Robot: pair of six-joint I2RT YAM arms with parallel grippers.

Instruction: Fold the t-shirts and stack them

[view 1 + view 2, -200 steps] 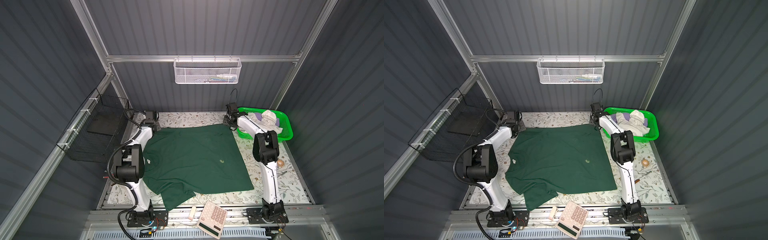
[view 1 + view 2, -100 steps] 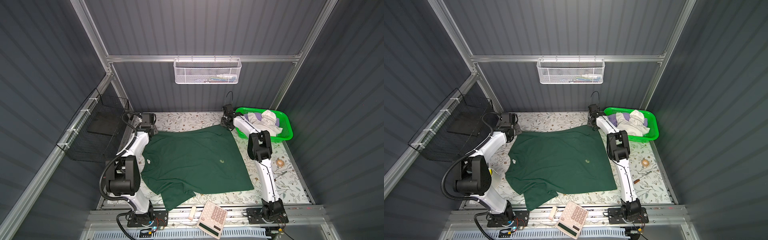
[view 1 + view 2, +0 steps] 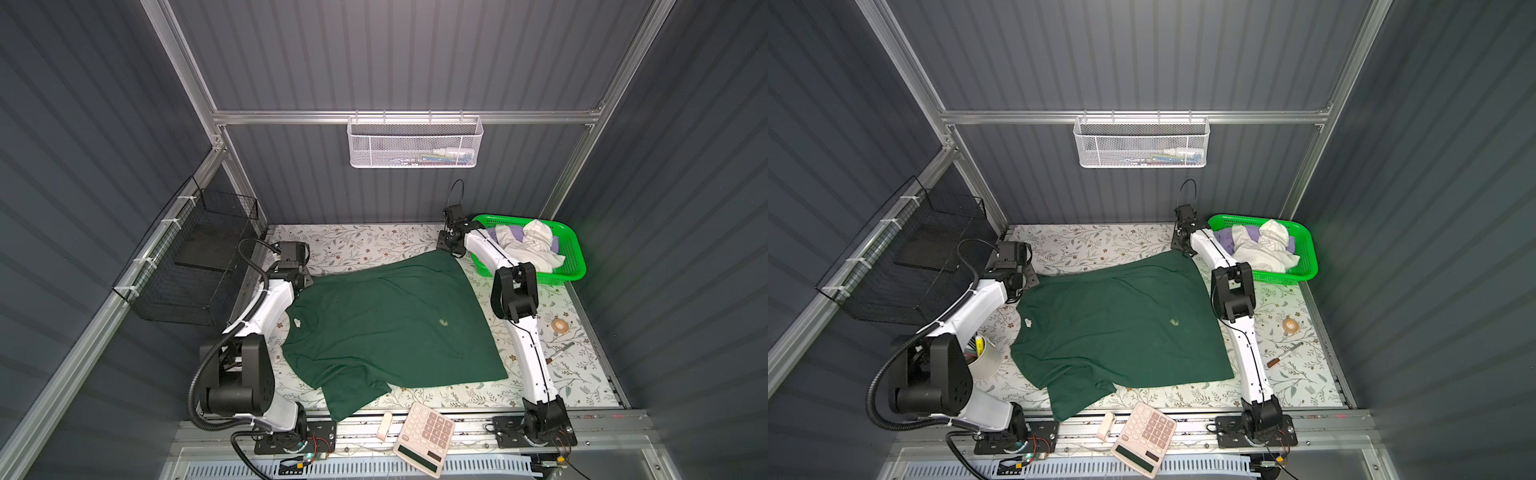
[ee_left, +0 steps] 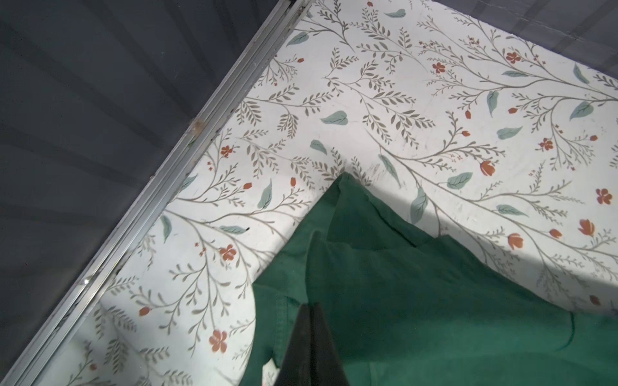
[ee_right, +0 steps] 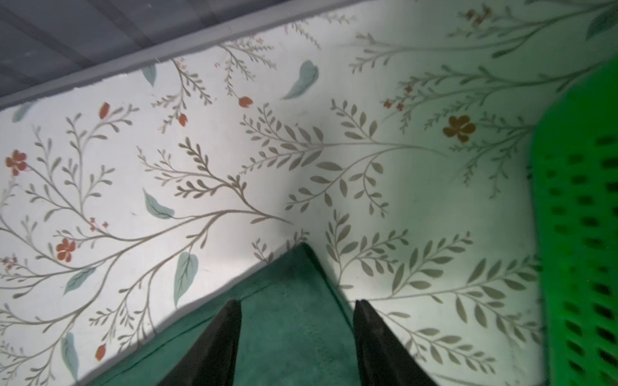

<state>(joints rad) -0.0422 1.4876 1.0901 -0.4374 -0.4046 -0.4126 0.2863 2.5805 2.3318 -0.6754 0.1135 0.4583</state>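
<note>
A large dark green t-shirt lies spread across the floral table in both top views. My left gripper is at its far left corner. In the left wrist view this gripper is shut on a raised fold of the shirt. My right gripper is at the far right corner. In the right wrist view it stands open, fingers astride the cloth corner. A white t-shirt and a lavender one lie crumpled in the basket.
The bright green mesh basket stands at the back right, close to the right gripper. A calculator lies on the front rail. A tape roll and a brown-handled tool lie right. A black wire basket hangs left.
The left arm has swung and its gripper has drawn the shirt's far left corner leftward and nearer. The right jaws have widened a little over the far right corner.
</note>
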